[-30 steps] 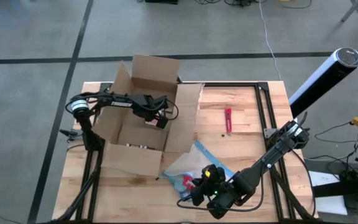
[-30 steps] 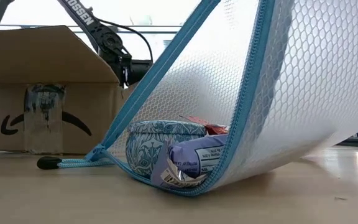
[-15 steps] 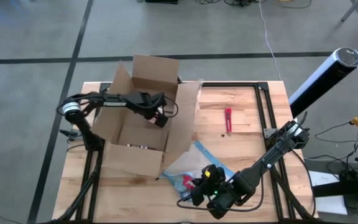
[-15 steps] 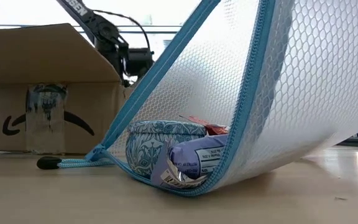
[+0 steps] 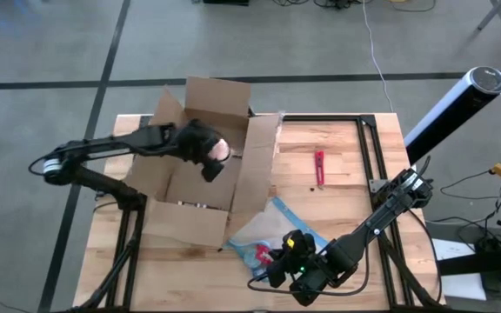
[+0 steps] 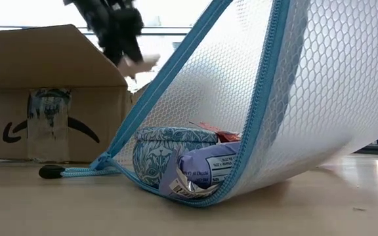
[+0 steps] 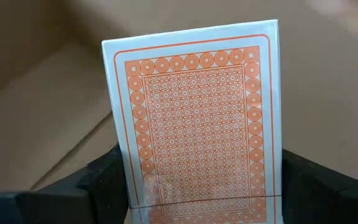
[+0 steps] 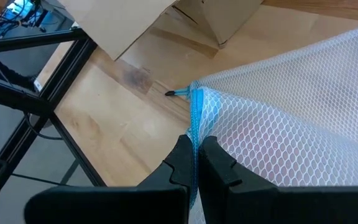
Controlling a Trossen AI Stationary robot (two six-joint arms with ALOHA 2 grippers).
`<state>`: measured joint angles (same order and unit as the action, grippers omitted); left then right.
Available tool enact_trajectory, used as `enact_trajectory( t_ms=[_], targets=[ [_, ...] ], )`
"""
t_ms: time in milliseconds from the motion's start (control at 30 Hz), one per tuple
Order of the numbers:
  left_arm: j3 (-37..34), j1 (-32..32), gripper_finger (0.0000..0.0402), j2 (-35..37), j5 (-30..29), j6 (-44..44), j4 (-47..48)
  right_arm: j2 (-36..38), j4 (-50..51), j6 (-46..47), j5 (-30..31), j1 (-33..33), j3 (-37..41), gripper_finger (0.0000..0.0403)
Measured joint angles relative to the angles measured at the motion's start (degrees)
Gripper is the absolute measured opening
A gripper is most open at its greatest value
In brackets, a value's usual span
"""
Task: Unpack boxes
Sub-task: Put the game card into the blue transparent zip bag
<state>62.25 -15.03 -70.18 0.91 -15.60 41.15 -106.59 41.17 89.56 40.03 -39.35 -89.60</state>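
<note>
My left claw (image 5: 213, 156) is clamped on a white-bordered pack of playing cards with an orange patterned back (image 7: 197, 118); in the left wrist view one dark finger (image 7: 101, 180) presses each long side of the pack. This claw hangs above the open interior of the brown corrugated cardboard box (image 5: 200, 165), which stands on the far left part of the light wooden counter (image 5: 337, 165) with all flaps folded outward. In the low view the box shows a black printed arrow mark and a strip of shiny tape on its near wall (image 6: 48, 124). My right claw (image 5: 278, 258) is at the near middle of the counter, its fingers pinched together on the blue zipper edge of a clear mesh-textured plastic pouch (image 8: 278, 99), holding that edge raised. The low view shows a round blue-and-white patterned tin (image 6: 176, 152) and a crumpled purple wrapper (image 6: 205, 167) lying inside the pouch, which rests just beside the box's near-right flap. A small red tool (image 5: 319, 167) lies on the counter to the right of the box, well apart from both claws.
</note>
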Motion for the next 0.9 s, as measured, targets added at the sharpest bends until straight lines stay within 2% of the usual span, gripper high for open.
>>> enact_trajectory(
  t_ms=[167,333,633,900],
  targets=[
    [-0.01,8.54,0.0295,4.92,0.19,2.59,0.21,0.00,-0.02,0.00,0.00,0.00,0.00,0.0000],
    [-0.05,18.80,0.0295,5.44,-0.13,2.50,0.05,0.00,-0.02,0.00,0.00,0.01,0.00,0.0000],
    [-0.12,35.72,0.0295,0.52,-2.43,1.28,-4.13,0.00,0.00,0.00,0.00,0.00,0.00,0.0000],
    [-0.12,43.65,0.0295,-7.57,-1.76,0.55,-14.31,0.00,-0.01,0.00,0.01,0.02,0.00,0.0000]
  ],
)
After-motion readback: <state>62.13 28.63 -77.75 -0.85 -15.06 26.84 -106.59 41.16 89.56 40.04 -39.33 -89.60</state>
